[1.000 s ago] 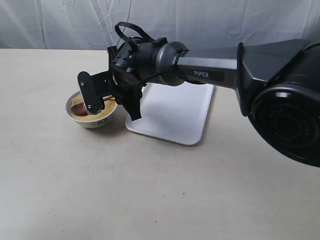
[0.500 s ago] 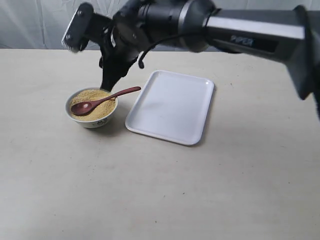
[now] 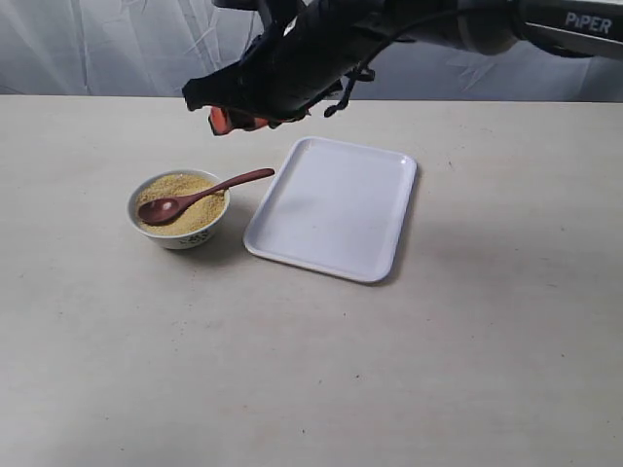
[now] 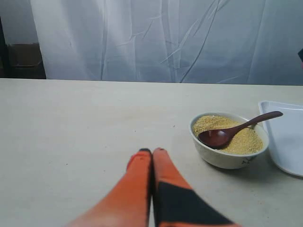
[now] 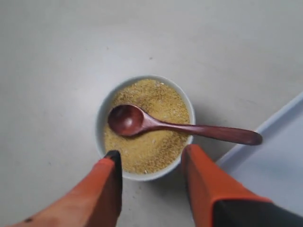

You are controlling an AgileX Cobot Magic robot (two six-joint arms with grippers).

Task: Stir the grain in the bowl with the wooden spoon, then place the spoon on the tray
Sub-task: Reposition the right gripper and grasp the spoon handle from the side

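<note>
The white bowl (image 3: 185, 236) stands left of the tray (image 3: 336, 209), filled with yellow-tan grain (image 3: 185, 184). The wooden spoon (image 3: 209, 193) lies free in it, head on the grain and handle over the rim towards the tray. My right gripper (image 3: 236, 120) hangs open well above the bowl, touching nothing. In the right wrist view its orange fingers (image 5: 106, 179) frame the bowl (image 5: 101, 118), the grain (image 5: 161, 101) and the spoon (image 5: 189, 128) from above. My left gripper (image 4: 152, 151) is shut and empty, high over the table short of the bowl (image 4: 222, 158) and spoon (image 4: 236, 131).
The beige table (image 3: 292, 370) stretches wide in front of the bowl and tray. A white curtain (image 3: 117, 49) hangs behind it. The tray's corner (image 4: 289, 137) shows beside the bowl in the left wrist view. The right arm (image 3: 409, 24) spans the top of the exterior view.
My right gripper was down at the bowl around the spoon handle. It has let go and risen high above, and the spoon stays resting in the grain.
</note>
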